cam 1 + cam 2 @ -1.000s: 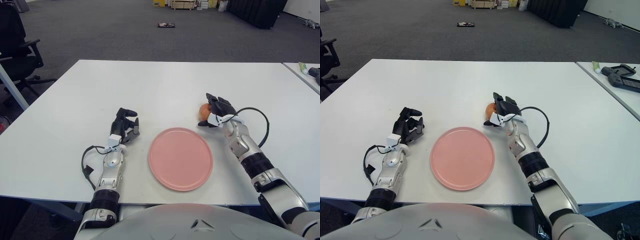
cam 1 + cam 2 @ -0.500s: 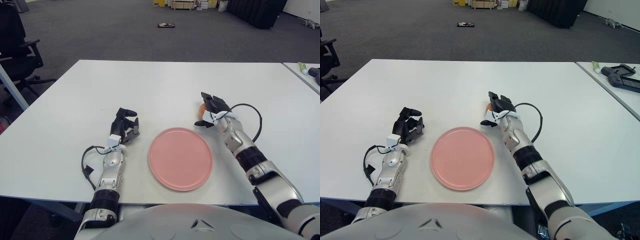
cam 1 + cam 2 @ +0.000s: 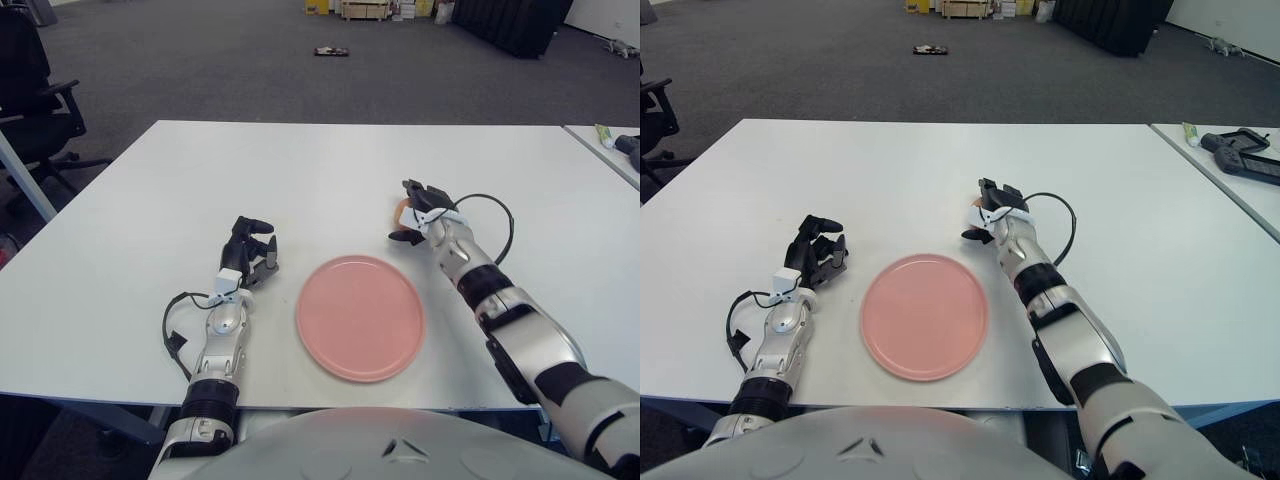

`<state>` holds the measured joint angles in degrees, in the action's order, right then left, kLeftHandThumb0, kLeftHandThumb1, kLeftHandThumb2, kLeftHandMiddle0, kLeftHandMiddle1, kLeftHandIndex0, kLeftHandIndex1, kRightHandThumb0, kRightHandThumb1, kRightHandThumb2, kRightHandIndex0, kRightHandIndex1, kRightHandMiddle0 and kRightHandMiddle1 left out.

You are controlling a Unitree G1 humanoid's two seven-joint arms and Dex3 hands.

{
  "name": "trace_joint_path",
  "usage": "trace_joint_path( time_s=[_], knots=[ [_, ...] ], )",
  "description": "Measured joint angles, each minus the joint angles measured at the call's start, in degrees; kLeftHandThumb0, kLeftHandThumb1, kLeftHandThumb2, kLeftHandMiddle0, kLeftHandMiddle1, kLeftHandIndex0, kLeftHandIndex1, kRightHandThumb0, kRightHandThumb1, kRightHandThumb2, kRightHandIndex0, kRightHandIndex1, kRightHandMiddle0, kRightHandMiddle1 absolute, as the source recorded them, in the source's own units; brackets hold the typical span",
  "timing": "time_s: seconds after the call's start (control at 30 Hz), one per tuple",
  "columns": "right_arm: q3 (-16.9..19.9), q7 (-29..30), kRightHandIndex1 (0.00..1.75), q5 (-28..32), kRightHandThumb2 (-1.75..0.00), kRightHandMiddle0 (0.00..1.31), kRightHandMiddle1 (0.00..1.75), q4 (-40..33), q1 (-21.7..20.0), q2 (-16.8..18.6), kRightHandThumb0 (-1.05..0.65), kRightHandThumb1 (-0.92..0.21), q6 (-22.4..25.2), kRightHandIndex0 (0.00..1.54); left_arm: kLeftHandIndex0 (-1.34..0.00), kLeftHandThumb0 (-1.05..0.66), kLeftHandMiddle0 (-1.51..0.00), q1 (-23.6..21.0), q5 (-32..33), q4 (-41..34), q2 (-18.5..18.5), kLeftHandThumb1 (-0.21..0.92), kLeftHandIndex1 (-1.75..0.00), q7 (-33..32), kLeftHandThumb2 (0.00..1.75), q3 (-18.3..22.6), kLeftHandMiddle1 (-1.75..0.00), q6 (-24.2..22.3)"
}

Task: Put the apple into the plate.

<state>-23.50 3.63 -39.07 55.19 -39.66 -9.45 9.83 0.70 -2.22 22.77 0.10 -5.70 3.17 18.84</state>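
One reddish apple, one round pink plate, two hands on a white table.

The right hand has its dark fingers open around the apple, just beyond the plate's far right rim, near mid-table. The left hand rests left of the plate, fingers curled together, holding nothing. The plate sits near the front edge; bare tabletop runs wide toward the far corners.

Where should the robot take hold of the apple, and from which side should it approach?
Around its round middle, from the right and above, where the right hand already is: its open fingers are at the apple, which is mostly hidden. The plate lies near and to the left, so this side likely leaves the way to it open.
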Motion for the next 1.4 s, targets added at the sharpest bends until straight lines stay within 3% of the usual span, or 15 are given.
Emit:
trace_joint_path(
  time_s=[0.17,0.27,0.8,0.87,1.03,1.17,1.2,1.23,1.3,1.4],
  knots=[
    [-0.7,2.86,0.06,0.04,-0.95,0.0,0.64,8.26,-3.85,2.01,-0.54,-0.36,-1.17,0.08,-0.37,-0.39,-0.54,0.0,-0.23,-0.16,-0.01,0.64,-1.75,-0.2,0.92,0.0,-1.75,-0.35],
    [-0.96,4.52,0.22,0.03,-0.96,0.0,0.71,10.89,-4.87,2.6,-0.52,-0.37,-1.42,0.02,-0.37,-0.39,-0.53,0.0,-0.41,-0.25,-0.03,0.64,-1.75,-0.33,0.91,0.01,-1.75,-0.55],
    [-0.46,9.67,0.64,1.95,-0.98,0.0,1.02,14.94,-6.06,4.09,-0.47,-0.38,0.21,0.0,-0.36,-0.39,-0.52,0.16,-0.52,-0.64,-0.14,0.65,-1.75,-0.49,0.9,0.08,-1.75,-0.96],
    [-0.45,10.25,0.73,2.14,-1.02,0.0,1.07,15.09,-6.1,4.28,-0.44,-0.36,0.56,0.0,-0.36,-0.39,-0.53,0.16,-0.52,-0.64,-0.14,0.65,-1.75,-0.49,0.9,0.08,-1.75,-0.93],
    [-0.35,11.71,1.16,2.44,-1.12,0.0,1.36,15.35,-6.16,4.8,-0.37,-0.29,1.96,0.0,-0.36,-0.39,-0.54,0.17,-0.52,-0.56,-0.12,0.65,-1.75,-0.48,0.89,0.08,-1.75,-0.74],
    [-0.3,12.53,1.31,2.5,-1.15,0.0,1.51,15.49,-6.2,5.14,-0.35,-0.27,2.8,0.0,-0.36,-0.39,-0.53,0.17,-0.51,-0.47,-0.12,0.65,-1.75,-0.48,0.89,0.09,-1.75,-0.51],
    [-0.29,12.63,1.35,2.51,-1.16,0.03,1.59,15.51,-6.2,5.18,-0.35,-0.28,2.89,0.0,-0.36,-0.39,-0.53,0.17,-0.51,-0.45,-0.12,0.66,-1.75,-0.48,0.89,0.09,-1.75,-0.48],
    [-0.27,12.71,1.42,2.53,-1.11,0.17,1.65,15.52,-6.2,5.21,-0.37,-0.37,2.95,0.0,-0.36,-0.39,-0.52,0.17,-0.51,-0.45,-0.11,0.66,-1.75,-0.48,0.89,0.09,-1.75,-0.48],
    [-0.2,12.84,1.49,2.6,-1.07,0.3,1.69,15.52,-6.2,5.22,-0.39,-0.45,3.01,0.0,-0.36,-0.39,-0.52,0.17,-0.5,-0.45,-0.12,0.66,-1.75,-0.48,0.89,0.11,-1.75,-0.49],
    [-0.03,13.22,1.55,2.82,-1.08,0.41,1.73,15.56,-6.19,5.22,-0.41,-0.48,3.01,0.02,-0.35,-0.39,-0.52,0.17,-0.49,-0.45,-0.12,0.66,-1.75,-0.48,0.89,0.13,-1.75,-0.49]
  ],
)
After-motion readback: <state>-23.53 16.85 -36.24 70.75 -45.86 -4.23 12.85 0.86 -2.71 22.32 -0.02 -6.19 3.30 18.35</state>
